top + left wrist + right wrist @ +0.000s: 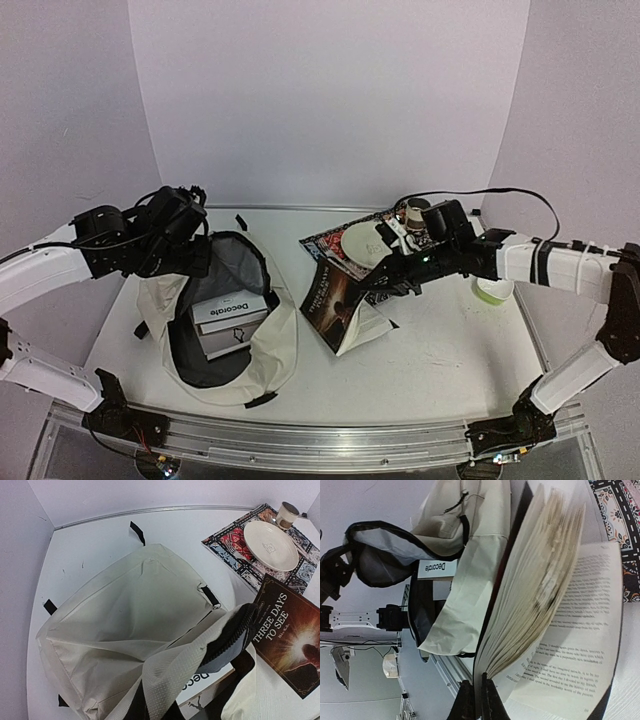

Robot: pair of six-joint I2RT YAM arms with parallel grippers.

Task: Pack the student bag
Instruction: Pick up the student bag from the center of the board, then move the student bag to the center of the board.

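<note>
Now your right gripper (476,696), clamped on the book (545,605) by its cover, sits just right of the student bag (275,340), mouth open toward it; left gripper (195,255) at the rim, grip unclear.

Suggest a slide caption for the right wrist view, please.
Right claw pinches the cover of a fanned-open book, with the open cream student bag lying beside it.

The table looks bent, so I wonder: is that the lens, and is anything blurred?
Top external view: yes, wide-angle distortion bows the front rail. Left wrist view: sharp, the title on the book legible. Right wrist view: turned sideways, its print readable.
</note>
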